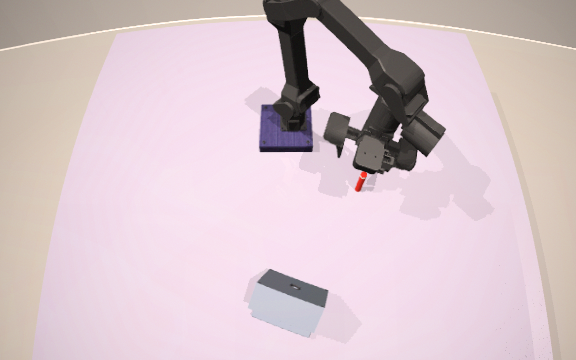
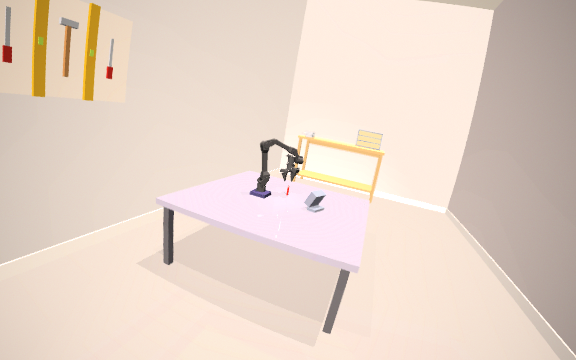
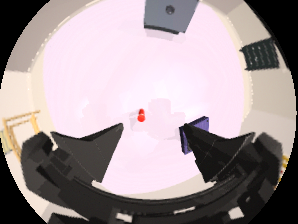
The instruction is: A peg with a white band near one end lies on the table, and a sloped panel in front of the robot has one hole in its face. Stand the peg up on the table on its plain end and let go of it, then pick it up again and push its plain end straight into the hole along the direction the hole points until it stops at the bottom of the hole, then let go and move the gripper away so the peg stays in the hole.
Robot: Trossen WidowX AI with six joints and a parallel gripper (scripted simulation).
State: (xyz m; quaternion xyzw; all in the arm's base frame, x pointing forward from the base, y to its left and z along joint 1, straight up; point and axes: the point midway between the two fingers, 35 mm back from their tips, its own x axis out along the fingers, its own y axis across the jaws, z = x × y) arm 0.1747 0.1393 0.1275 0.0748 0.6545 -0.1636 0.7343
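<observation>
The red peg (image 1: 360,183) (image 2: 288,191) (image 3: 141,117) stands upright on the table (image 1: 168,225) (image 2: 218,205), with its white-banded end up. My gripper (image 2: 288,179) (image 3: 153,125) is wide open and empty, and points down above the peg without touching it. In the wrist view the peg shows just beyond the gap between the fingertips, nearer the left finger. In the top view the far finger is hard to make out. The sloped panel (image 1: 275,280) (image 2: 313,200) (image 3: 154,17) has an empty-looking hole (image 1: 295,286) (image 3: 170,9) in its dark face.
The arm's purple base plate (image 1: 271,132) (image 2: 260,193) (image 3: 202,129) is beside the peg, toward the left in the top view. The panel block stands farther out from the base than the peg. A yellow shelf (image 2: 340,144) stands beyond the table.
</observation>
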